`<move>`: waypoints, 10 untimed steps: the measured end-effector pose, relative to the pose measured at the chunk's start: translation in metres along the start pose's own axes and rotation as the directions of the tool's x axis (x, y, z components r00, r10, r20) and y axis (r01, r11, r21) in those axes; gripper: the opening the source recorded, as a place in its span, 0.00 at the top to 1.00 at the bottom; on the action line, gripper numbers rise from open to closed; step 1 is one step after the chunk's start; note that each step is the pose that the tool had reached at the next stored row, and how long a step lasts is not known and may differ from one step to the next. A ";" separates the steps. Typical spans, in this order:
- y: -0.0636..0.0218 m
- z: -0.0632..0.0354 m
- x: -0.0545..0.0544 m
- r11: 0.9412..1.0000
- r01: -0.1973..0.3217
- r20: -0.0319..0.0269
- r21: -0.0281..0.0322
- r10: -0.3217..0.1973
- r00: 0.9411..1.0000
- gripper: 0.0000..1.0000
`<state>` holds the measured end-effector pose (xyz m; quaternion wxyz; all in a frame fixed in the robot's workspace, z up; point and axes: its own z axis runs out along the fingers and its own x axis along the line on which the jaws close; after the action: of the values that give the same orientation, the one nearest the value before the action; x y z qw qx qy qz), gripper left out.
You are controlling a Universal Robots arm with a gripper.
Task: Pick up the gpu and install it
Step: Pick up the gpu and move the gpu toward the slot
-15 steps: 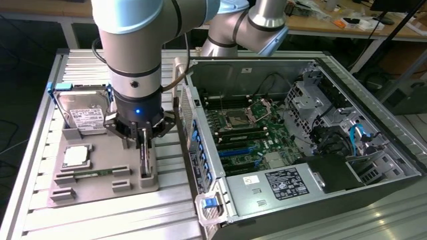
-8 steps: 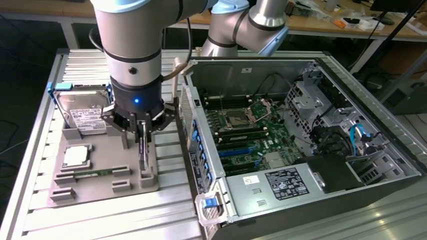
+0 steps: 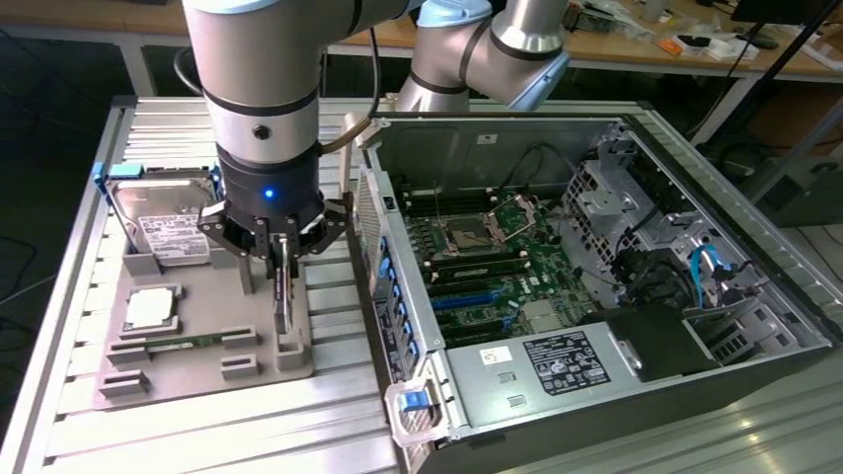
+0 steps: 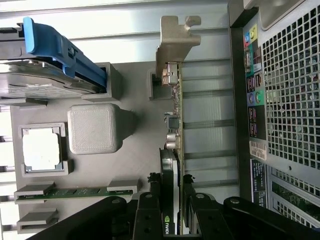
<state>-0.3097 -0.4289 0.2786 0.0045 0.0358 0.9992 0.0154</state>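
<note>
Exterior view: the gripper (image 3: 279, 255) sits low over the grey tray (image 3: 185, 369) at left-centre of the frame. The gpu (image 3: 282, 296) stands on edge under it, seen as a thin pale strip running from the gripper toward the lower edge of the frame. It runs approx parallel to the near wall of the open PC case (image 3: 374, 212), just to the exterior view's right. The card's lower end is beside a grey tray post; can't tell whether it's seated in the tray or lifted clear. In the wrist view the gpu (image 4: 176, 125) is edge-on, long axis running straight out from the gripper (image 4: 172, 220). The bracket (image 4: 172, 45) end points away from the gripper, level w/ the hard drive's blue rail. The opposite end sits btwn the fingers (image 4: 149, 215), level w/ the memory stick. The fingers press in on both faces of the card, pinching it at the cooler end. Look: thin brown-green board edge, silver-grey bracket w/ a hooked tab, small metal parts along the edge near the bracket, and a black cooler block w/ a green logo by the fingers. Also on the tray: hard drive (image 3: 165, 229), CPU (image 3: 149, 308), memory stick (image 3: 197, 343). The motherboard (image 3: 488, 267) lies exposed in the case.
</note>
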 end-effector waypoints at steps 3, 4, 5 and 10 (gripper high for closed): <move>0.0000 0.0000 0.000 1.000 0.000 0.000 0.000 0.000 1.000 0.73; 0.0000 0.0000 0.000 1.000 0.000 0.000 0.000 0.000 1.000 0.73; 0.0000 0.0000 0.000 1.000 0.000 0.000 0.000 0.000 1.000 0.73; 0.0000 -0.0004 0.000 1.000 0.000 0.000 0.000 0.000 1.000 0.73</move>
<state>-0.3098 -0.4289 0.2790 0.0044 0.0358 0.9992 0.0154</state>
